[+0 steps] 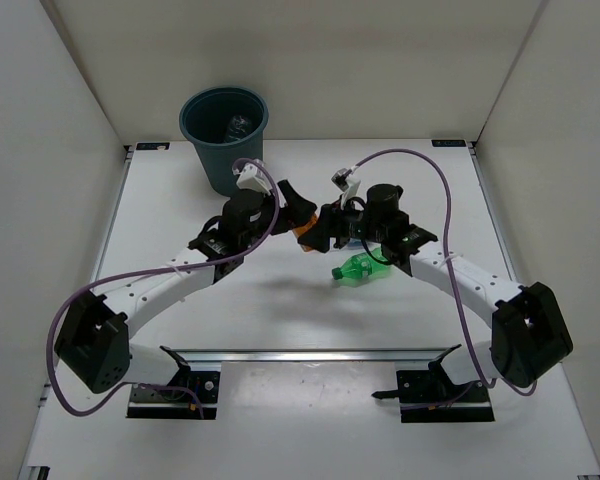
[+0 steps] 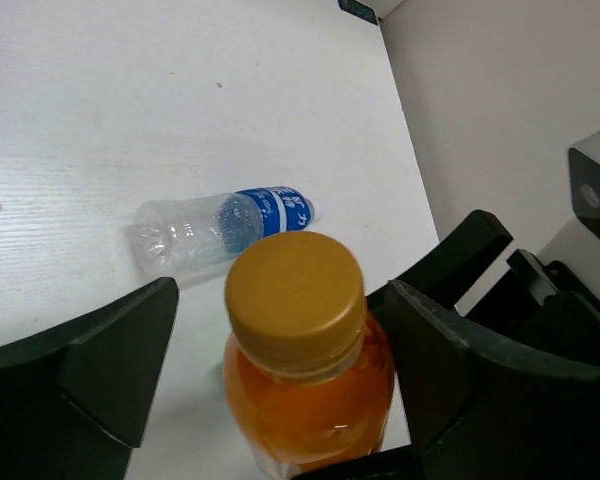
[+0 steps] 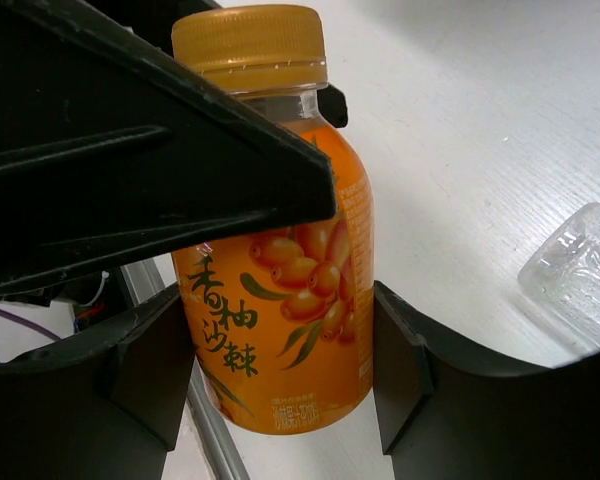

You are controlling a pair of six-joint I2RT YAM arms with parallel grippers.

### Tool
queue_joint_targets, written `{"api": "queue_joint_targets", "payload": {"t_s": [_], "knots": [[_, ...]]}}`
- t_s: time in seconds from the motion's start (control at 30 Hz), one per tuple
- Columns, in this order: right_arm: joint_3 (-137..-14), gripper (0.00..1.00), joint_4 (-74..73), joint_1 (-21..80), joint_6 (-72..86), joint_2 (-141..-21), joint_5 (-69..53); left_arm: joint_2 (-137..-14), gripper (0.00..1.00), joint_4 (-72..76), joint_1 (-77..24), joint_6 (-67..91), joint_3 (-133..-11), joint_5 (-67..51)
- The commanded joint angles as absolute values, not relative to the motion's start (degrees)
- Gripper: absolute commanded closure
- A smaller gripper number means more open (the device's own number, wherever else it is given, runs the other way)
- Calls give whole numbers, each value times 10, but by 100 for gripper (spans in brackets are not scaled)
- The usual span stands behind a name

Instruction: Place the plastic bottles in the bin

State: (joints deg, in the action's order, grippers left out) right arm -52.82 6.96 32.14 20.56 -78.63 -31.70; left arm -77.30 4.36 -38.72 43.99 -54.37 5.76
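It looks like a hand-over above the white desk (image 1: 280, 320), boxed in by plain white walls: the right fingers (image 3: 410, 375) clamp the orange bottle (image 3: 280, 290), the left fingers (image 2: 110, 360) stand wide around its cap and should close next, then carry it to the bin (image 1: 212, 150) at the far left.

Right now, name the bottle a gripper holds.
The orange bottle: the right gripper is shut on it. The green bottle and blue-label bottle lie on the table; a clear one sits in the bin.
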Motion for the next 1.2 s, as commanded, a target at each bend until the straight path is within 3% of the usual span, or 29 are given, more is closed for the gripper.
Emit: {"api": "queue_joint_targets", "payload": {"t_s": [0.0,0.17,0.2,0.23,0.33,0.4,0.43,0.6,0.7,0.87,0.97,1.07,1.1,1.17], "knots": [[-556,99,110,326,192,-779,-338,-775,9,37,-383,423,-555,41],[-562,96,98,323,191,-793,-348,-776,59,49,-384,421,-551,57],[-560,96,101,328,192,-794,-351,-778,62,47,-387,424,-554,57],[-558,89,98,326,192,-795,-352,-777,66,46,-389,421,-556,55],[-558,51,90,319,191,-793,-348,-768,71,42,-381,413,-559,57],[-556,14,79,316,193,-780,-343,-761,75,36,-370,406,-564,68],[-555,3,82,309,193,-778,-340,-758,75,30,-361,396,-576,78],[-527,1,53,259,204,-714,-325,-770,74,0,-298,345,-669,143],[-509,1,2,225,199,-685,-282,-815,71,4,-268,244,-762,262],[-513,1,-164,216,211,-677,-95,-965,68,25,-227,113,-993,398],[-506,1,-223,193,278,-677,-48,-1075,59,27,-200,68,-1112,419],[-502,1,-251,202,314,-675,19,-1157,36,12,-176,70,-1208,430],[-511,1,-265,208,319,-672,41,-1181,33,16,-167,78,-1225,426],[-517,1,-280,210,337,-684,49,-1206,35,24,-149,77,-1251,421]]}}
